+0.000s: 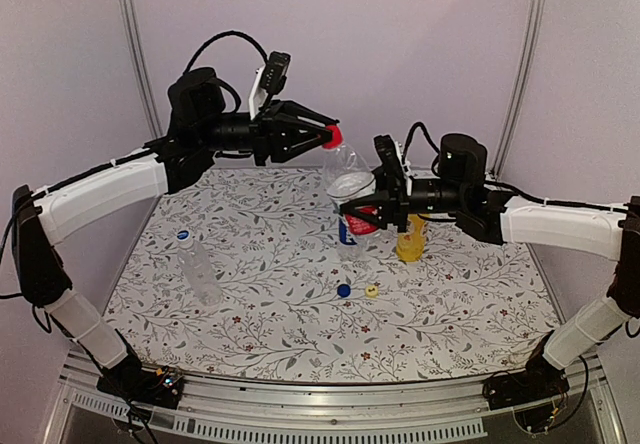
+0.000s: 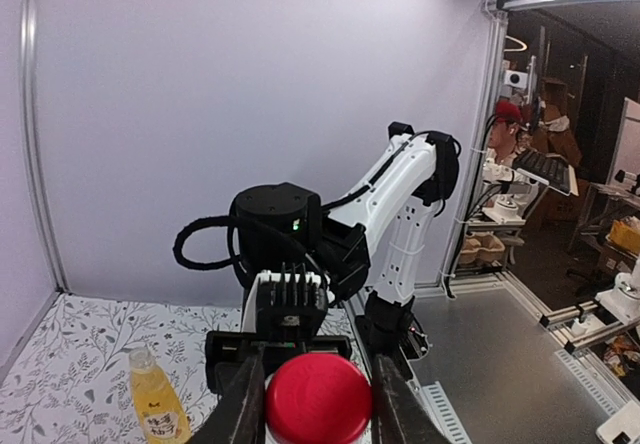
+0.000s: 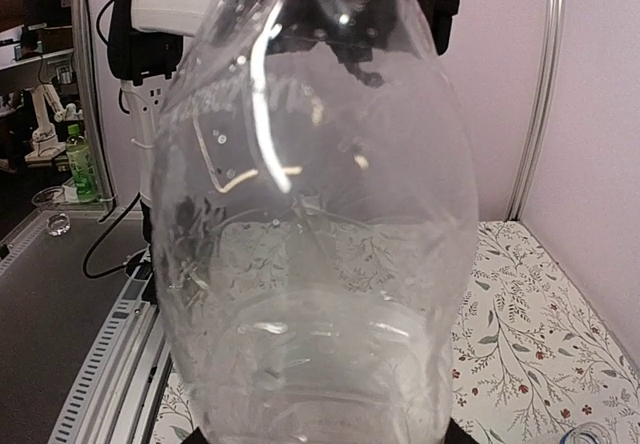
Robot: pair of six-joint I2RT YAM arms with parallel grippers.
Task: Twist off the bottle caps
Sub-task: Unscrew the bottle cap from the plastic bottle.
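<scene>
Bottle of clear crumpled plastic with red-white label is held up in the air above the desk, between the two arms, neck tilted up and left. Its base does not touch the desk.

Left pincer comes in level from the left. It is closed on the round red screw cap at the bottle's top. In the left wrist view both black fingers press against the sides of the cap, with no gap showing.

Right pincer comes in from the right and is clamped around the lower, labelled part of the same bottle, jaws only as wide as the bottle body. The right wrist view is almost filled by the clear bottle wall, with the red cap just at the top edge.

Small bottle of yellow liquid stands upright just right of the held bottle, under the right arm, with no cap on its neck. It also shows in the left wrist view.

Plain clear plastic bottle is on the left part of the desk, well apart from the rest, blue cap on.

Loose blue cap and loose yellow cap lie near each other on the desk, nearer than the held bottle.

Desk with floral-print white cover.
</scene>
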